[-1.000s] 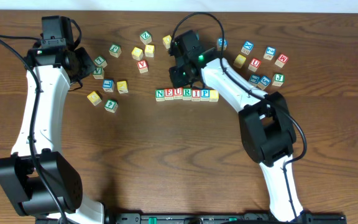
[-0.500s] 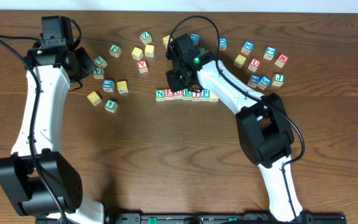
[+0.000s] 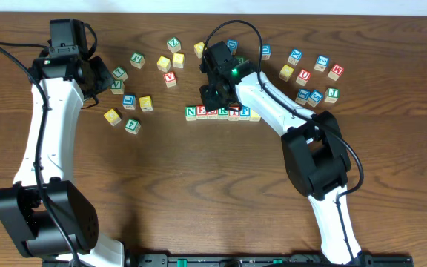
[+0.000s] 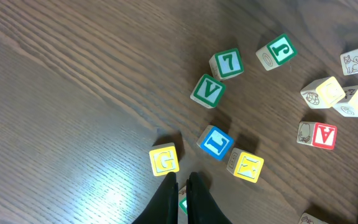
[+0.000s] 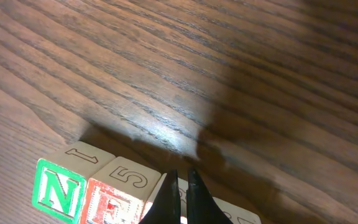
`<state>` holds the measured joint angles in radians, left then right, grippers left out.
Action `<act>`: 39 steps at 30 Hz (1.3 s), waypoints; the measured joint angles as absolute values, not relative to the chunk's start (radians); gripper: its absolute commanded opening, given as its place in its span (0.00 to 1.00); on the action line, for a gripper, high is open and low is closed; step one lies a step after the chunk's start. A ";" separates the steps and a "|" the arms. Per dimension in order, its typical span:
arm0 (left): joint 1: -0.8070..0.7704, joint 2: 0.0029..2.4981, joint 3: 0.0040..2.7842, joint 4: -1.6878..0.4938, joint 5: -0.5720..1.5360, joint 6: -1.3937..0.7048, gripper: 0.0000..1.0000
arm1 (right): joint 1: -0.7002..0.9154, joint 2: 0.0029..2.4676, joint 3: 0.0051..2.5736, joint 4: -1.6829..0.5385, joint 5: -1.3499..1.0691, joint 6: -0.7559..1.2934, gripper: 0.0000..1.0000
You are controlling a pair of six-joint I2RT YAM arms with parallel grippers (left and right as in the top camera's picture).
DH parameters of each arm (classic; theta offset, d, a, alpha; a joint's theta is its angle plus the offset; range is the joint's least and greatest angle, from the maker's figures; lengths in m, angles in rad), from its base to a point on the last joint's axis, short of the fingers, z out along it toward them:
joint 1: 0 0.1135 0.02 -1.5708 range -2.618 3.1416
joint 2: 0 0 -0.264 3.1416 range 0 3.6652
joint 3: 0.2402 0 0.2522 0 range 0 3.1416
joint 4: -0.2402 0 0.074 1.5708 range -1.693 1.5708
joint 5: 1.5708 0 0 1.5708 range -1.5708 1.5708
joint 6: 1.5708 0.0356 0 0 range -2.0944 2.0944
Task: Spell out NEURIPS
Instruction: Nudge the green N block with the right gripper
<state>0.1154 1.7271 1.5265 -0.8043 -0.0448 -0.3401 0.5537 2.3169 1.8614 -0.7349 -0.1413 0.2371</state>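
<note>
NEURIPS row (image 3: 222,113) lies straight, its long axis parallel to the table's (image 3: 199,193) far edge.
It sits mid-table, nearer the far edge, N at the left end, letters upright toward the near edge. The right gripper (image 5: 182,186), pressed together, has shifted slightly toward the near edge over the row's left part since a second ago. The left gripper (image 4: 182,193), also pressed together, has not moved.

Two arms (image 3: 44,126), roughly thirty cubes (image 3: 190,113)
</note>
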 measured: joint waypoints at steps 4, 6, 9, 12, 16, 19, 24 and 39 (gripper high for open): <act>0.115 1.727 1.526 -0.804 -0.045 -0.340 0.08 | 0.554 2.317 1.861 -0.734 -0.141 0.238 0.01; 0.115 1.727 1.526 -0.804 -0.045 -0.340 0.08 | 0.554 2.317 1.860 -0.715 -0.141 0.238 0.02; 0.115 1.727 1.526 -0.805 -0.045 -0.340 0.08 | 0.554 2.317 1.859 -0.670 -0.141 0.237 0.02; 0.115 1.727 1.526 -0.805 -0.045 -0.340 0.08 | 0.554 2.317 1.858 -0.660 -0.141 0.237 0.03; 0.115 1.727 1.526 -0.805 -0.045 -0.340 0.08 | 0.554 2.317 1.857 -0.644 -0.159 0.218 0.04; 0.115 1.727 1.526 -0.805 -0.045 -0.340 0.08 | 0.555 2.317 1.857 -0.633 -0.170 0.207 0.04; 0.115 1.727 1.526 -0.805 -0.045 -0.340 0.08 | 0.564 2.317 1.857 -0.633 -0.183 0.199 0.03; 0.115 1.727 1.526 -0.810 -0.052 -0.343 0.25 | 0.573 2.317 1.857 -0.631 -0.225 0.171 0.02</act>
